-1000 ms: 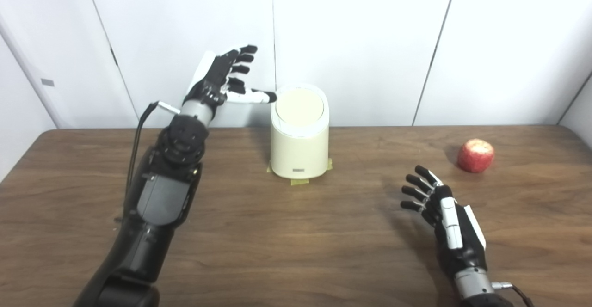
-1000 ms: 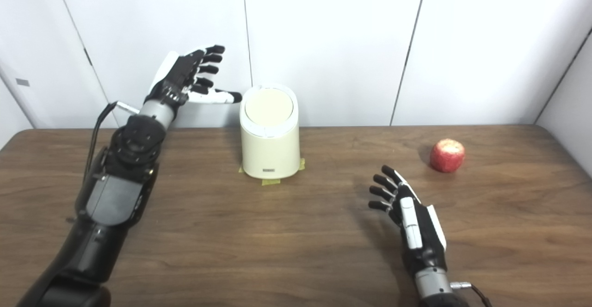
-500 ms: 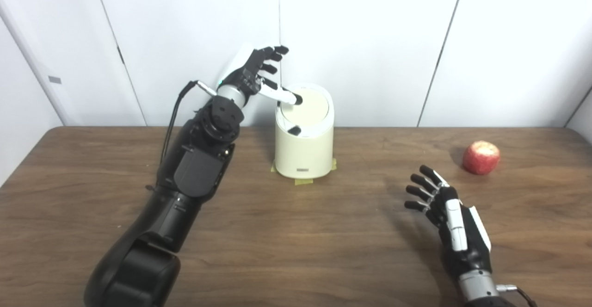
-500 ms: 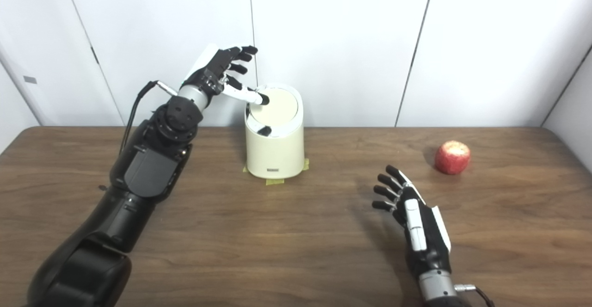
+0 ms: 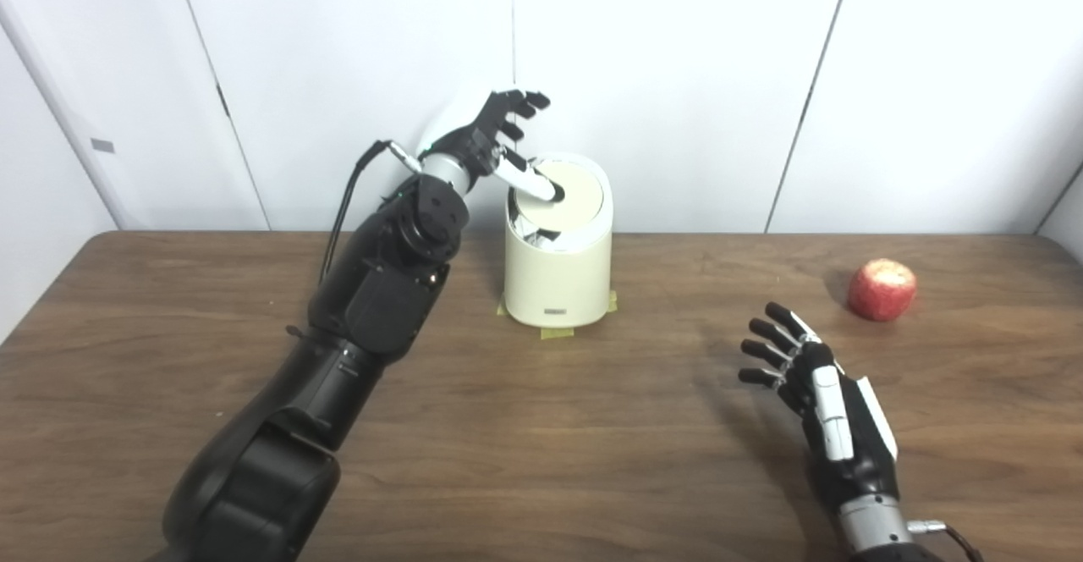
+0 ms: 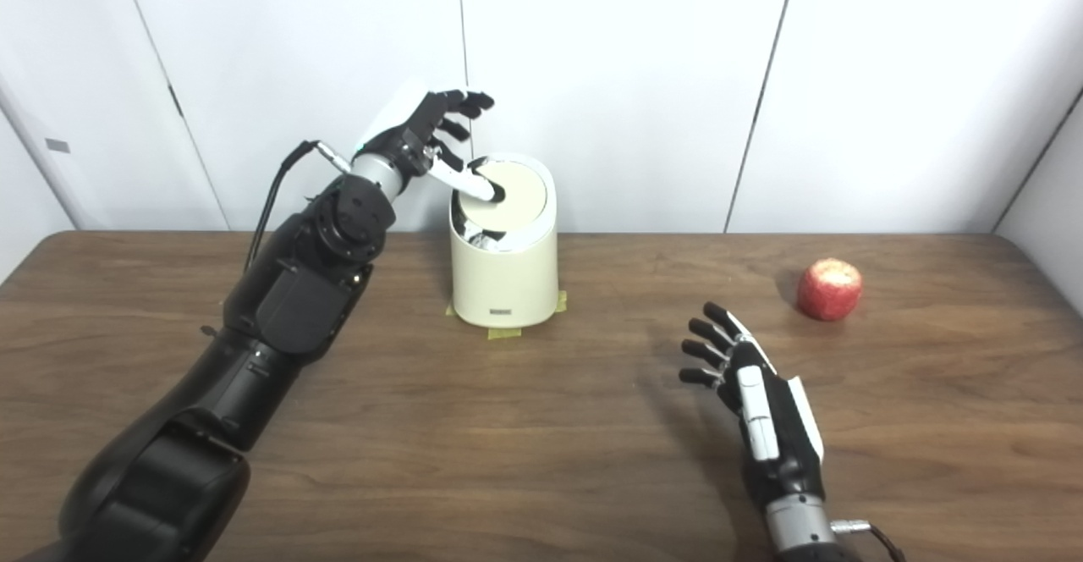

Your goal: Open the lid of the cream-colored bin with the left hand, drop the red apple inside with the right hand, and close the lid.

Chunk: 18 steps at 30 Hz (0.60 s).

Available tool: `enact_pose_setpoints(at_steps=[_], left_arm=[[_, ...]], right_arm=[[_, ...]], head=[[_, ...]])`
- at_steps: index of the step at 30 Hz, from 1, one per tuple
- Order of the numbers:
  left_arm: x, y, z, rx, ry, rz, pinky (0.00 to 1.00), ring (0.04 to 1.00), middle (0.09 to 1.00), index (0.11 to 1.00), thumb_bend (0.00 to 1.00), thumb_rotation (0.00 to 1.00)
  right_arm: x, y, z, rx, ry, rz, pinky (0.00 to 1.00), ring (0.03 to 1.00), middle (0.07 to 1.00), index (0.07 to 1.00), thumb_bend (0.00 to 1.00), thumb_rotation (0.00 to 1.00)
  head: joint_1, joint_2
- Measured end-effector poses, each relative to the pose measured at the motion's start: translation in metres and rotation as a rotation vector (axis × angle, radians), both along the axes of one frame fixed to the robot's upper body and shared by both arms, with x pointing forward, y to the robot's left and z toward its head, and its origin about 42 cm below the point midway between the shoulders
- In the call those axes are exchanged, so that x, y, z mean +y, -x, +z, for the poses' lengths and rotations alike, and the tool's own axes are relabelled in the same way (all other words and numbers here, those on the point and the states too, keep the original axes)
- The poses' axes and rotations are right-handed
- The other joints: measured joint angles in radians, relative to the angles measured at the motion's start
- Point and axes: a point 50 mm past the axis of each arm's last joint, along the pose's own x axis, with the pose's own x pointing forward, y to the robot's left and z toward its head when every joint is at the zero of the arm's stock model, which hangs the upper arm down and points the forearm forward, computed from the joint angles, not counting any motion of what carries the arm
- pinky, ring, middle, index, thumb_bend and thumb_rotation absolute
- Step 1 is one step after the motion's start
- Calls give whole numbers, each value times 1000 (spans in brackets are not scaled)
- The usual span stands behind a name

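On the cream-colored cylindrical bin, my spread left hand had pressed its round lid tilting open (right hand empty, splayed), so the red apple came next.

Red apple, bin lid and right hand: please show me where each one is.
red apple [image 5: 882,289], left eye view, middle of fruit
bin lid [image 5: 577,198], left eye view, bare top
right hand [image 6: 766,427], right eye view, back of hand

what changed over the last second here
The left hand swung in from beside the cream-colored bin to above it, and its thumb now presses on the lid, which has tipped down on the near left side, showing a gap there. Nothing was grasped or released. The right hand stays open over the table, and the red apple lies where it was. The camera shifted slightly.
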Motion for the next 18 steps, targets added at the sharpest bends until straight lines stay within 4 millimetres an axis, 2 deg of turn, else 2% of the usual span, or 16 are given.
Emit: enact_pose_setpoints(at_steps=[10, 18], left_arm=[[-12, 6, -6, -47, -122, -46, 649, 808, 850, 833, 906, 0], [-14, 7, -8, -81, -201, -61, 653, 810, 844, 831, 913, 0]], right_arm=[[0, 0, 0, 0, 7, -1, 683, 795, 833, 868, 500, 990], [1, 1, 0, 1, -9, -2, 672, 792, 832, 869, 502, 999]], head=[[5, 5], [-5, 9]])
